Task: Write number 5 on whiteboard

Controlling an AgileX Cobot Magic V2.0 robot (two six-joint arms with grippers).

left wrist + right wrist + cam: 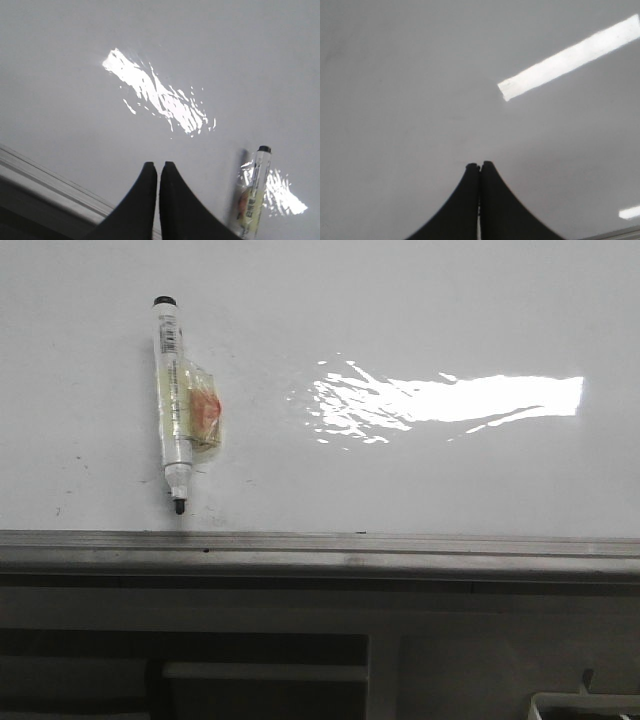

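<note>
Left wrist view: the left gripper (158, 167) has its fingers (146, 180) pressed together, holding nothing, hovering over the whiteboard (60, 75).
Right wrist view: the right gripper (479, 166) also has its fingers (491, 180) together and empty, over bare board.
Marker: a marker (174, 400) lies on the board surface, uncapped tip pointing toward the rail (400, 550), black end away from it; a patch of clear tape (200, 412) with an orange spot is wrapped round its barrel. In the left wrist view it sits just beside the left gripper, not touching it.
Number 5: no stroke is visible anywhere on the board; only faint specks and window glare (450, 400).
Front view: neither arm shows in it.
Step in hand: by my reading, the start — the marker is not yet picked up and writing has not begun.
Next move: the left gripper, being nearest, likely must part its fingers, line up across the barrel, close on it, then bring the tip to a bare patch of board.
</note>
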